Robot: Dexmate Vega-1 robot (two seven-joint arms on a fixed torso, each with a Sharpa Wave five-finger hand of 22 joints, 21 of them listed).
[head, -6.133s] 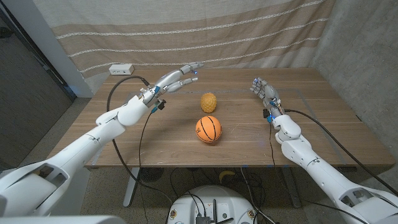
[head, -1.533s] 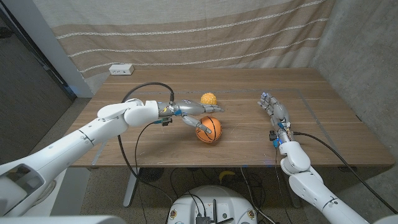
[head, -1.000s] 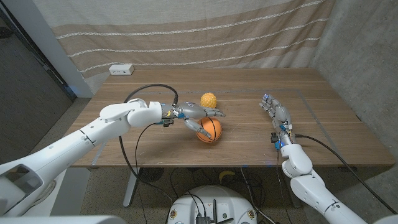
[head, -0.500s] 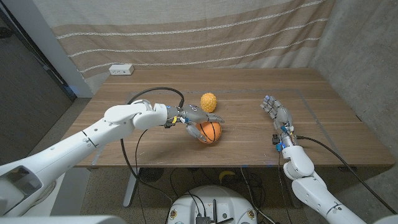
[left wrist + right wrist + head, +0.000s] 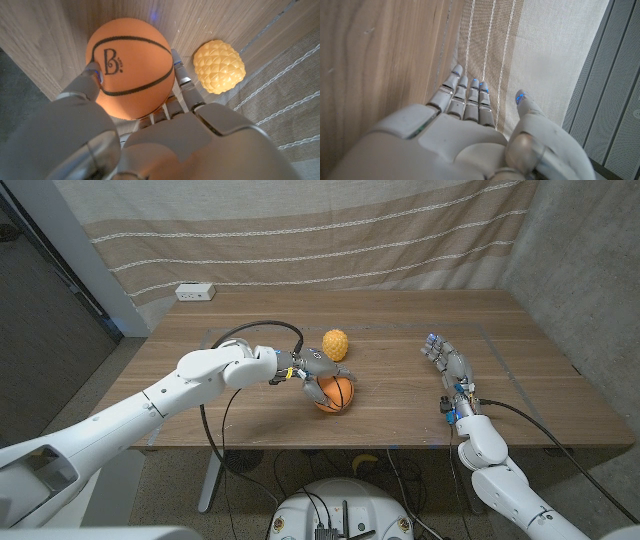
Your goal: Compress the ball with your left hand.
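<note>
Gripping the basketball is the left hand, at the middle of the table.
Just beyond it a yellow ball is seen; the right hand is held empty, fingers straight and slightly apart.

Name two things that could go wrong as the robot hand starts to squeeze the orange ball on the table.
1. The left robot hand grips the round orange ball with fingers on its sides, so it might squirt out as the squeeze tightens.
2. The yellow bumpy ball lies close behind on the table; a slipping ball or the fingers could knock it and set it rolling.
</note>
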